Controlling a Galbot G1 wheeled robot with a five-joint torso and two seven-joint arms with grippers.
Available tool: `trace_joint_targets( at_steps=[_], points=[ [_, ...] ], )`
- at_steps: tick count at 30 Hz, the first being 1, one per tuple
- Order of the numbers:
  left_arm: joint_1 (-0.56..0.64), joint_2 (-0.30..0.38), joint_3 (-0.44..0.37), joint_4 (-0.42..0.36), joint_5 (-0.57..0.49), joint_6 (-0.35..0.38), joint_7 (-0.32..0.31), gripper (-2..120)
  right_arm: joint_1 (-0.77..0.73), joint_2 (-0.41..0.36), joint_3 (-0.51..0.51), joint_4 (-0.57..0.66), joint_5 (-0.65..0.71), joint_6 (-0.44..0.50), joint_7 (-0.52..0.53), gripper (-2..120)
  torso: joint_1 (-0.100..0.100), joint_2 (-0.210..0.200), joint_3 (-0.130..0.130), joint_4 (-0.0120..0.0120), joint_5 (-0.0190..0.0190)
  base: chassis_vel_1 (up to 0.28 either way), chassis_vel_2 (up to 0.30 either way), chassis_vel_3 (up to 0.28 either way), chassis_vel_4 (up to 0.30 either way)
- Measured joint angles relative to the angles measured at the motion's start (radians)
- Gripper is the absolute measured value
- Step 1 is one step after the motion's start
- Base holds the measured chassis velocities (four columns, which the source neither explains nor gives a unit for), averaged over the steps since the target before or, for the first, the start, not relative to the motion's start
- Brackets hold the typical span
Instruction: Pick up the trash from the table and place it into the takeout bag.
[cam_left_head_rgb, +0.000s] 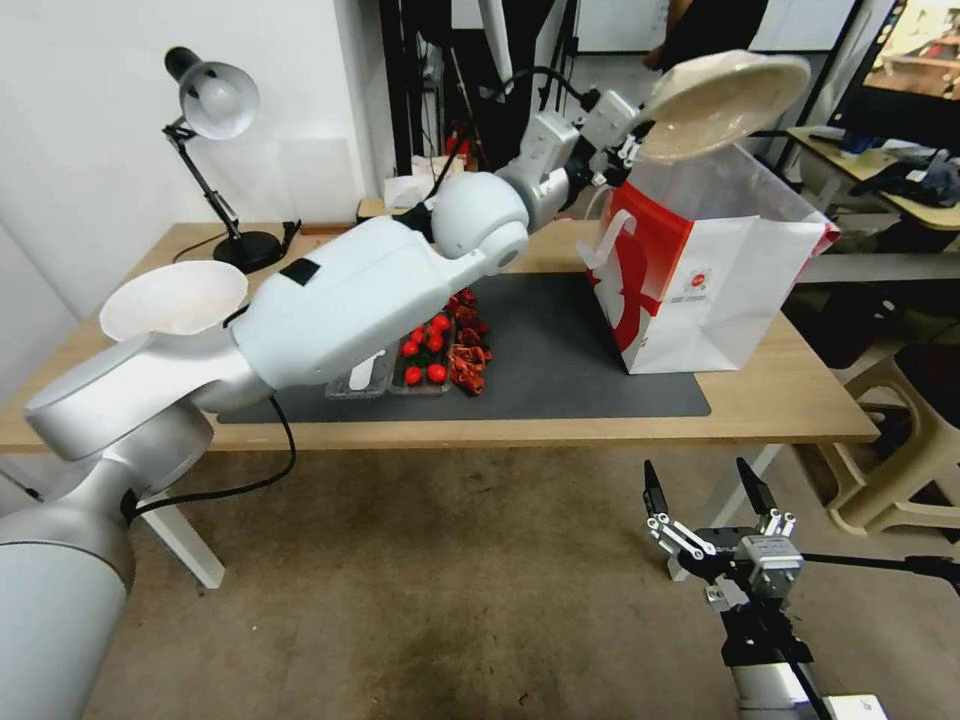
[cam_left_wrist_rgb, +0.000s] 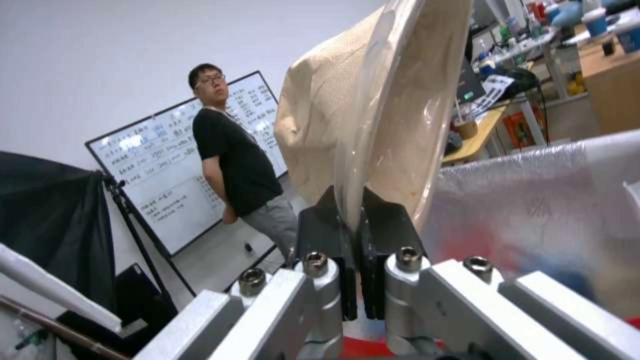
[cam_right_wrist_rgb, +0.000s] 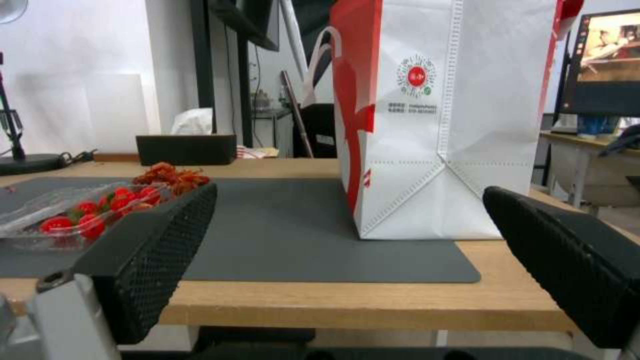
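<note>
The left arm reaches far out over the surface (cam_left_head_rgb: 780, 400), and its left tool (cam_left_head_rgb: 628, 140) is up high, right above the open top of the takeout bag (cam_left_head_rgb: 720, 290). This tool is clenched on the rim of the beige bowl (cam_left_head_rgb: 722, 100). In the left wrist view you can see the two dark fingers (cam_left_wrist_rgb: 327, 225) pressed tight on the thin edge of the bowl (cam_left_wrist_rgb: 373, 100), with clear plastic film wrapped over it. The bowl is tipped on its side and hangs just over the mouth of the bag. The bag stands upright on the right end of the dark grey mat (cam_left_head_rgb: 560, 350), with its red side panel turned toward the middle of the surface and its small red round logo facing the robot. The right arm is down low in front of the surface, well apart from the bag. Its right tool (cam_left_head_rgb: 708, 490) is released, with the two black fingers (cam_right_wrist_rgb: 160, 240) spread wide and nothing between them. On the mat to the left of the bag sits a clear tray (cam_left_head_rgb: 425, 365) with little red fruits in it. A black desk lamp (cam_left_head_rgb: 215, 110) stands at the far left corner of the surface.
</note>
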Motion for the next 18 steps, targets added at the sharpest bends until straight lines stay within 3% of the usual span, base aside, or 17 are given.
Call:
trace_joint_targets(
  at_steps=[5, 11, 13, 16, 18],
  points=[
    [0.002, 0.012, 0.011, 0.0, 0.011, -0.021, 0.004, 2, -0.002, 0.008, -0.003, -0.001, -0.003, 0.008, -0.005, 100, 0.0, 0.0, 0.0, 0.0001, 0.0001, 0.0, 0.0, 0.0, 0.0],
    [0.013, 0.025, 0.016, -0.014, 0.012, -0.044, -0.011, 23, -0.003, 0.012, -0.01, 0.005, -0.008, 0.008, -0.011, 100, 0.0, 0.0, 0.0, 0.0001, -0.0001, 0.0, 0.0, 0.0, 0.0],
    [0.013, 0.025, 0.015, -0.015, 0.012, -0.045, -0.011, 25, -0.003, 0.012, -0.01, 0.005, -0.008, 0.008, -0.011, 100, 0.0, 0.0, 0.0, 0.0001, -0.0001, 0.0, 0.0, 0.0, 0.0],
    [0.014, 0.028, 0.014, -0.02, 0.011, -0.052, -0.018, 43, -0.003, 0.013, -0.013, 0.007, -0.008, 0.009, -0.017, 100, 0.0, 0.0, 0.0, 0.0, 0.0, 0.0, 0.0, 0.0, 0.0],
    [0.014, 0.029, 0.013, -0.022, 0.011, -0.054, -0.021, 45, -0.004, 0.014, -0.014, 0.008, -0.008, 0.009, -0.019, 100, 0.0, 0.0, 0.0, 0.0, 0.0001, 0.0, 0.0, 0.0, 0.0]
  ],
)
